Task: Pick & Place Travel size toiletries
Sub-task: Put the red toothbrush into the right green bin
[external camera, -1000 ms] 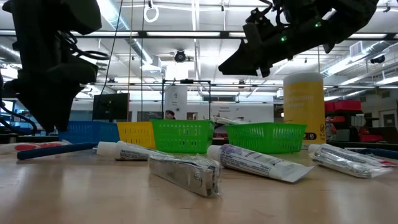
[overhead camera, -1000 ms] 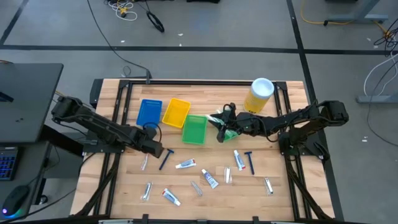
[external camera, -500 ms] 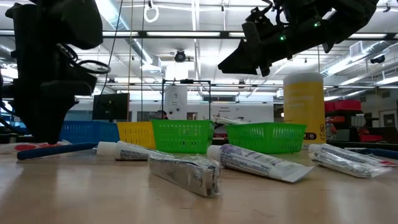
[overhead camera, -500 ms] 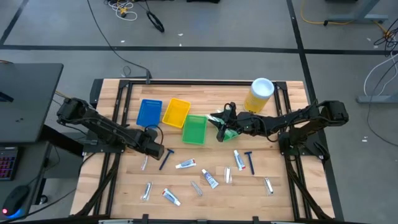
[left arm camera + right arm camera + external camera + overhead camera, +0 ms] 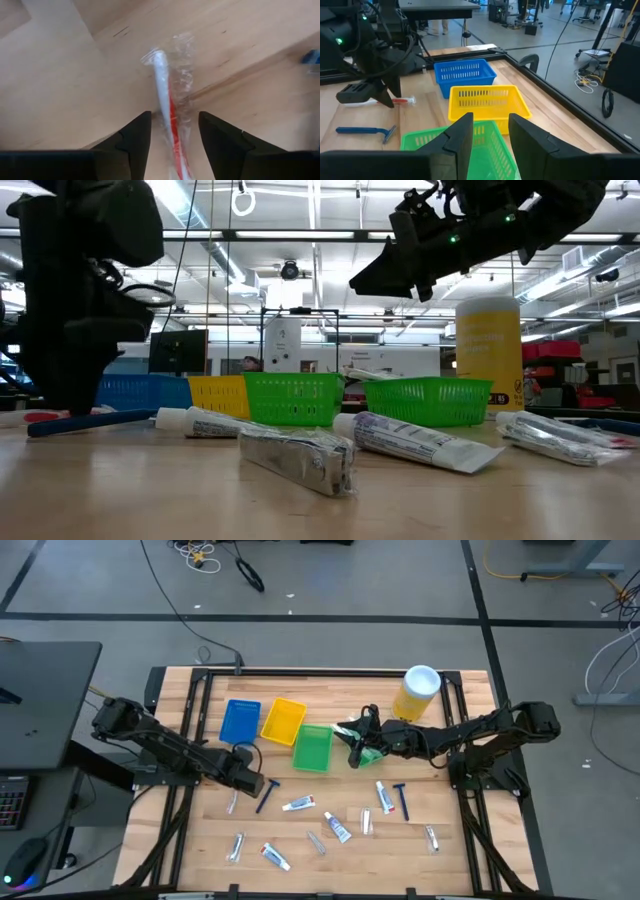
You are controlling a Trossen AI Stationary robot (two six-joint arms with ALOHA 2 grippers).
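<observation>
Travel size toiletries lie scattered on the near half of the wooden table: white toothpaste tubes, a blue razor, and silvery nail clippers. My left gripper is open and points down low over a wrapped white-and-red toothbrush. Its fingers stand on either side of the toothbrush, which lies flat on the table. My right gripper is open and holds nothing. It hangs high above a green bin.
Blue bin, yellow bin and a second green bin stand in a row at mid-table. A tall yellow canister with a white lid stands at the far right. Another razor and more tubes lie near the right side.
My left gripper has come down a little toward the toothbrush on the table, staying open. The right arm has kept still.
</observation>
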